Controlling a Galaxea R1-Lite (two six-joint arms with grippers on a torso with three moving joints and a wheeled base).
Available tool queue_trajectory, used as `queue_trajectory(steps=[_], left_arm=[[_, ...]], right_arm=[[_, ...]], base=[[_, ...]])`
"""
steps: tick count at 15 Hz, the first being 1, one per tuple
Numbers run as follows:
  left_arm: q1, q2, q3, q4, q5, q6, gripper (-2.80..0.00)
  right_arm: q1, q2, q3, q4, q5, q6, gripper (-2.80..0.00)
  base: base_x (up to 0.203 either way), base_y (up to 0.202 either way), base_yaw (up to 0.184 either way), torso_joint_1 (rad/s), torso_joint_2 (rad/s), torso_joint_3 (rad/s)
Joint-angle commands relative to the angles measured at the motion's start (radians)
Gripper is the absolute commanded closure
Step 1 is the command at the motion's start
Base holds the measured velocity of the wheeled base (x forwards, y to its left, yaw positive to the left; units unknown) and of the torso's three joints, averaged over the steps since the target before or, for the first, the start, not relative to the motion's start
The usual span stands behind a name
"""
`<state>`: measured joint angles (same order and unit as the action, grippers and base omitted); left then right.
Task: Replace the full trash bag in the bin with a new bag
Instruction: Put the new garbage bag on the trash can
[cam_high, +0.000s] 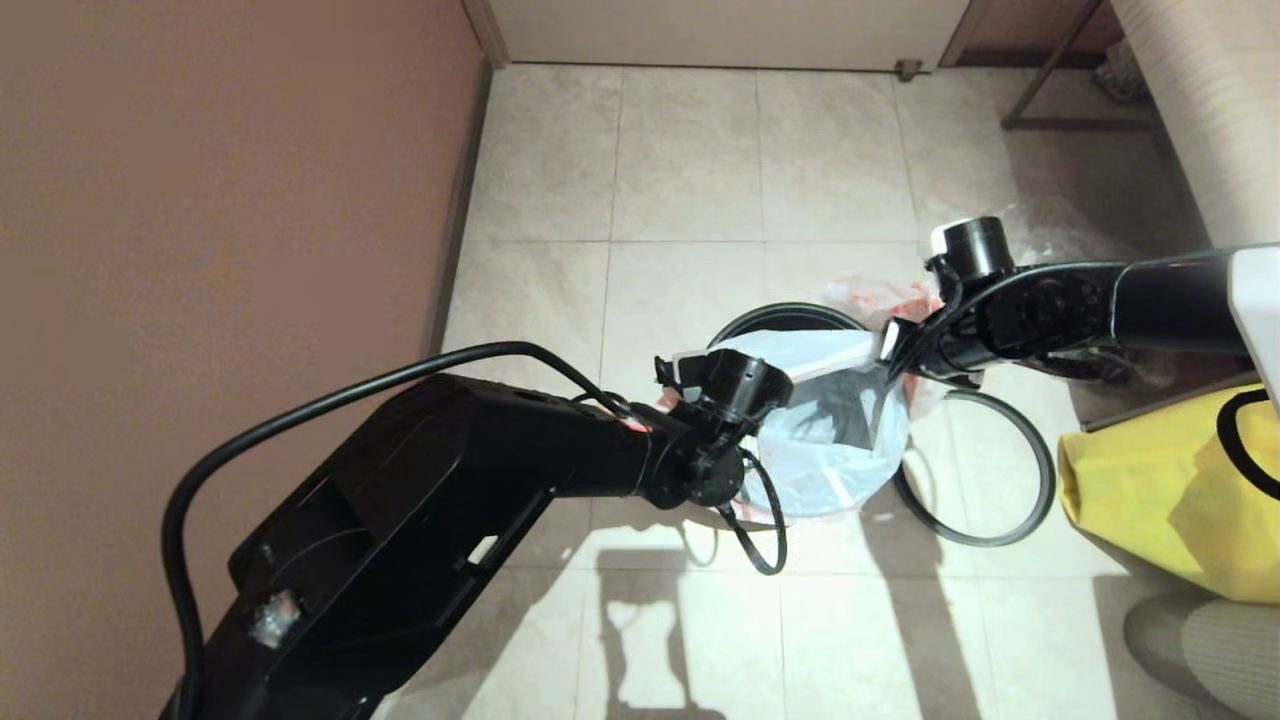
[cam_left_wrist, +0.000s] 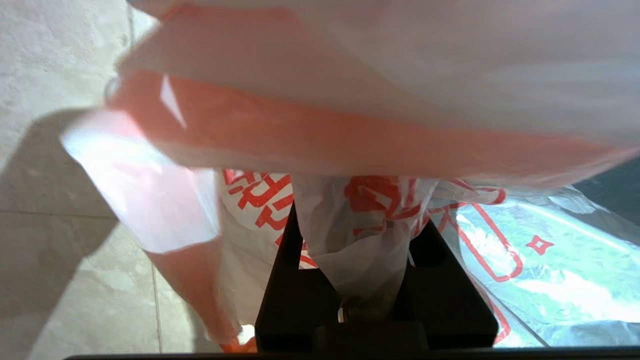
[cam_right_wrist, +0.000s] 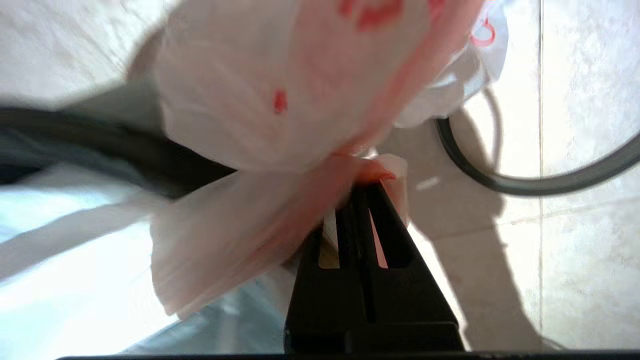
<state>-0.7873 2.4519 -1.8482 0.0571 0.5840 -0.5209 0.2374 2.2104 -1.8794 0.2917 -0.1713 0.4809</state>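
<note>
Two grippers pinch the new bag at mid-frame over the bin: left gripper bunching film, right gripper pressed on the rim band. Judgement: spread evenly, keeping tension gentle.

We only spot writing in one place: red Chinese characters printed on the thin white plastic of the new bag, seen in the left wrist view, bunched up so we honestly can't read what they say. There's also a red outlined frame and a little red diamond shape printed on it. In the right wrist view we just get red smudges of print, unreadable.
</note>
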Motion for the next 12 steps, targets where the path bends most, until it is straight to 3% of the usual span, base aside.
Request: queue_trajectory(steps=[1, 9, 12], left_arm=[[-0.012, 0.004, 0.012, -0.001, 0.002, -0.004, 0.00], [-0.027, 0.012, 0.023, -0.003, -0.001, -0.001, 0.00], [-0.035, 0.010, 0.026, -0.003, 0.000, -0.001, 0.00]], right_arm=[[0.000, 0.003, -0.006, -0.013, -0.001, 0.005, 0.00], [0.011, -0.005, -0.005, -0.074, 0.013, 0.025, 0.00], [0.014, -0.020, -0.006, -0.062, 0.078, 0.042, 0.00]], base=[[0.000, 0.000, 0.000, 0.000, 0.00, 0.000], [0.000, 0.000, 0.000, 0.000, 0.00, 0.000], [0.000, 0.000, 0.000, 0.000, 0.00, 0.000]])
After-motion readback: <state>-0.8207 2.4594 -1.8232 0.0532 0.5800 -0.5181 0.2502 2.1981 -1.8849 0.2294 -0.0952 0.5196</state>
